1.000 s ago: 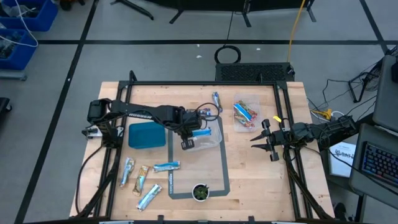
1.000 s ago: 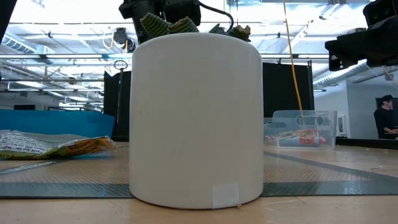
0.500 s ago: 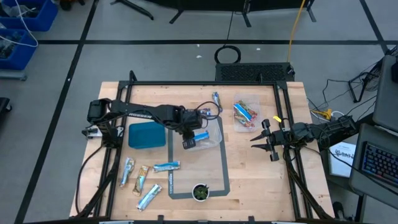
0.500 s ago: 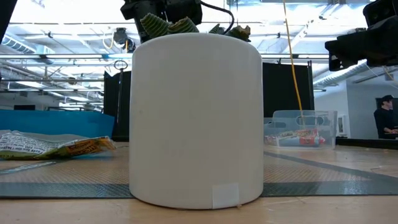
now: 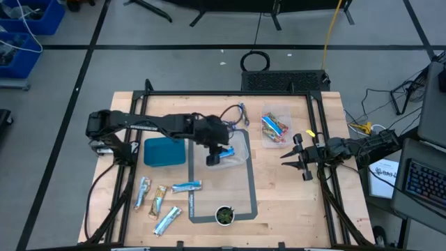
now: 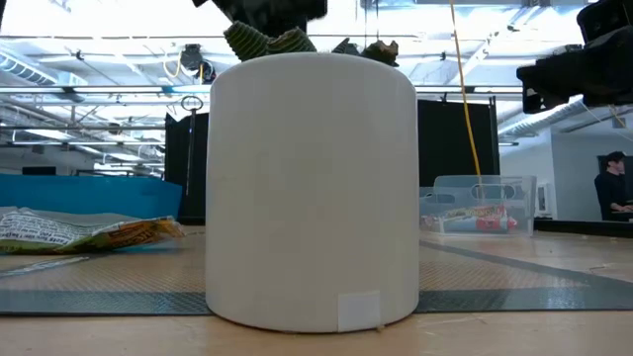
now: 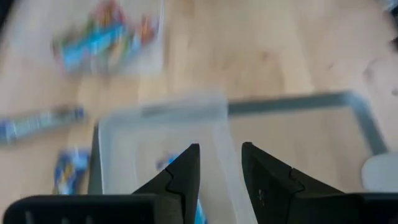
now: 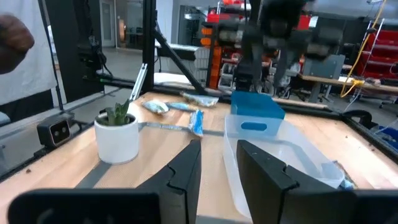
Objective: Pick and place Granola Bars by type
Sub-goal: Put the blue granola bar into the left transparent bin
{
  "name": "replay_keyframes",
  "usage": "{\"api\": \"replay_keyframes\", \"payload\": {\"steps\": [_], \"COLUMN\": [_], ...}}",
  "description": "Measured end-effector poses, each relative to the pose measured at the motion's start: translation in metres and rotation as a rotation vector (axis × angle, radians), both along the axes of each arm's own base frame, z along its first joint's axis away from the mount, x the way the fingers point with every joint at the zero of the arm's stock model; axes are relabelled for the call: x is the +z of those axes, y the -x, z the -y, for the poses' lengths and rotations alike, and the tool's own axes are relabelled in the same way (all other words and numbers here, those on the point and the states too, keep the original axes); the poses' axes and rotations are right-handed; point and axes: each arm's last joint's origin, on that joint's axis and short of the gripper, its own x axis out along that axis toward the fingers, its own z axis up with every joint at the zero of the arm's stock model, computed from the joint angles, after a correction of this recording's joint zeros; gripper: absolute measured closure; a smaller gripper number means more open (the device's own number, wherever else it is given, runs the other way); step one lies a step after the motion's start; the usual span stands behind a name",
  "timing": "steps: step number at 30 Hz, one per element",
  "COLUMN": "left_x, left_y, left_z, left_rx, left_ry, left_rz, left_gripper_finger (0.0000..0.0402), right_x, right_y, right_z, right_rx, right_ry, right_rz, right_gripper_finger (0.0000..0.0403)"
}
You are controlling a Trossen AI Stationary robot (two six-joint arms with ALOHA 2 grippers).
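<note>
Left gripper [image 5: 215,157] hangs over the clear plastic bin [image 5: 240,155], fingers [image 7: 185,171] parted and empty. A blue granola bar [image 5: 225,150] lies inside, probably just below them. Four more bars [image 5: 162,199] lie near the front left. Right gripper [image 5: 302,158] waits at the right edge, fingers slightly apart, holding nothing.

Both arms are dark, nearly black, built of slim jointed segments. The left arm [image 5: 150,125] carries pale lettering along its long link and a thin black cable looping near its wrist. The right arm [image 5: 362,148] ends in two tapered dark fingers [image 8: 185,171].
</note>
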Motion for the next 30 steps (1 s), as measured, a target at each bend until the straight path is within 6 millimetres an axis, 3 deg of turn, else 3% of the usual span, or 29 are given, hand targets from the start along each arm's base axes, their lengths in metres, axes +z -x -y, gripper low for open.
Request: {"api": "replay_keyframes", "payload": {"steps": [5,8,13,18,21,24,30], "left_x": [0.007,0.004,-0.007,-0.012,-0.013,-0.015,-0.018], "left_y": [0.016,0.035,0.067,0.092,0.096,0.093,0.067], "left_z": [-0.009,-0.025,-0.059,-0.098,-0.124,-0.142,-0.17], "left_rx": [-0.052,-0.047,0.022,0.239,0.319,0.363,0.53], "left_ry": [-0.039,-0.033,-0.014,0.071,0.21,0.317,0.251], "left_rz": [0.187,0.308,0.587,0.804,0.767,0.614,0.316], "left_gripper_finger": [0.0277,0.0277,0.0277,0.0277,0.0277,0.0277,0.0277], "right_x": [0.0,-0.001,-0.001,-0.001,-0.002,-0.002,-0.002], "right_y": [0.0,-0.001,-0.001,-0.001,-0.002,-0.002,-0.002], "right_z": [0.0,0.0,0.0,0.0,0.0,0.0,0.0], "right_rx": [0.0,0.0,0.0,0.0,-0.001,0.0,0.0], "right_ry": [0.001,0.002,0.002,0.004,0.005,0.006,0.005], "right_rz": [-0.006,-0.007,-0.011,-0.017,-0.023,-0.023,-0.023], "right_gripper_finger": [0.0308,0.0309,0.0307,0.0309,0.0308,0.0307,0.0309]}}
